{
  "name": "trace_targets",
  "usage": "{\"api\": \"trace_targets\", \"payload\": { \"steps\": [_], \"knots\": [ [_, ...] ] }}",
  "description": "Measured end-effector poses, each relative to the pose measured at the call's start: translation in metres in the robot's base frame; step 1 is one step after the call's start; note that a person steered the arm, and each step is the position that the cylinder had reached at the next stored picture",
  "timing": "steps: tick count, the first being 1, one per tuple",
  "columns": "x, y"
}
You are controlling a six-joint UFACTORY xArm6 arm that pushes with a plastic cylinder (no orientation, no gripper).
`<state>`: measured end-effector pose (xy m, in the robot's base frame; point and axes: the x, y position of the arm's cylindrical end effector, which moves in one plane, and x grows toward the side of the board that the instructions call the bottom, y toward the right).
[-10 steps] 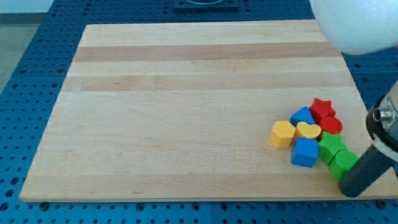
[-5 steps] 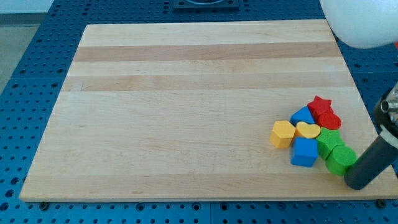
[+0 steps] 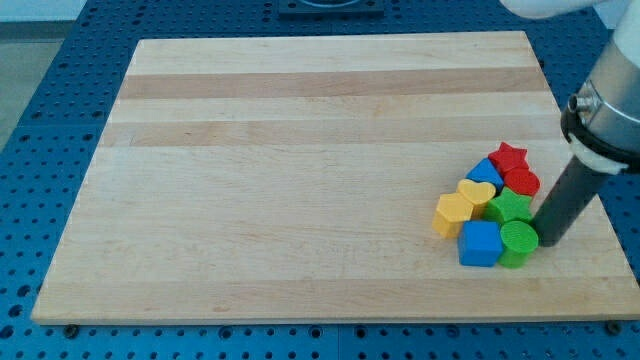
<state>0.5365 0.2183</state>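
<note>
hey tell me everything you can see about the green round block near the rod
The green cylinder looks like plastic, with a flat circular top facing up, so it stands upright. It sits at the view's lower-right end of the block cluster on the wooden board. The blue cube presses against its left side, and the green star-like block sits just above it. My tip is right beside its right edge, seemingly touching.
</note>
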Motion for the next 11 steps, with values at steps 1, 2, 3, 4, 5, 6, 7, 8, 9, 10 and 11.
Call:
{"api": "trace_targets", "payload": {
  "steps": [1, 2, 3, 4, 5, 6, 7, 8, 9, 10, 11],
  "knots": [
    [-0.02, -0.004],
    [-0.033, -0.019],
    [-0.047, -0.028],
    [-0.066, -0.03],
    [-0.083, -0.03],
    [-0.094, -0.03],
    [-0.105, -0.028],
    [-0.123, -0.028],
    [-0.141, -0.029],
    [-0.158, -0.029],
    [-0.177, -0.03]
  ]
}}
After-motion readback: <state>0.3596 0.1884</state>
